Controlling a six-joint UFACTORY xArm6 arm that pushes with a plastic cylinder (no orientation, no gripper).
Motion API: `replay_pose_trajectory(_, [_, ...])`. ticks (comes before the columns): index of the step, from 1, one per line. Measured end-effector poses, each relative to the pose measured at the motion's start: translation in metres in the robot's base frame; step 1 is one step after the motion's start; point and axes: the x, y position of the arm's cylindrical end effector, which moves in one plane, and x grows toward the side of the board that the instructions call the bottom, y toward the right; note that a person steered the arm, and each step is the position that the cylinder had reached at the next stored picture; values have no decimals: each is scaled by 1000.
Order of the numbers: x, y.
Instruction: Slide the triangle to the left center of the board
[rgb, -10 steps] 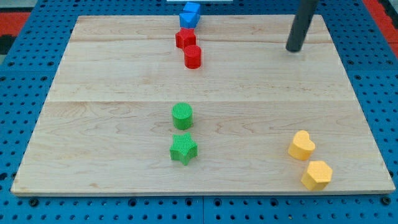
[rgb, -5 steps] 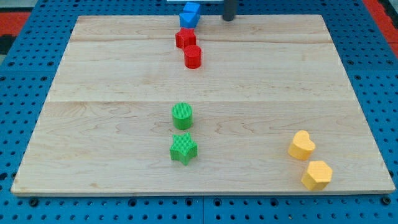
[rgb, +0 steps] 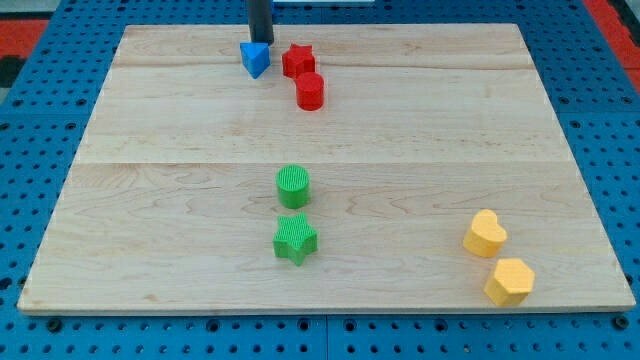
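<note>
The blue triangle (rgb: 255, 59) sits near the board's top edge, left of the middle, just left of the red star (rgb: 297, 61). My tip (rgb: 261, 41) is right behind the triangle, at its top edge, touching or nearly touching it. The rod rises out of the view's top.
A red cylinder (rgb: 310, 91) lies just below the red star. A green cylinder (rgb: 293, 186) and a green star (rgb: 295, 240) stand in the lower middle. A yellow heart (rgb: 485, 233) and a yellow hexagon (rgb: 510, 281) lie at the lower right. The wooden board (rgb: 150, 200) rests on a blue pegboard.
My tip swept from the upper right leftwards along the top edge. The blue triangle moved from the top edge down and left onto the board, now left of the red star.
</note>
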Motion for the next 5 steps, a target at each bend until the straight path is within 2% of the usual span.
replay_pose_trajectory(2, [103,-36])
replay_pose_trajectory(3, [117,-113])
replay_pose_trajectory(4, [142,-145])
replay_pose_trajectory(5, [134,-133])
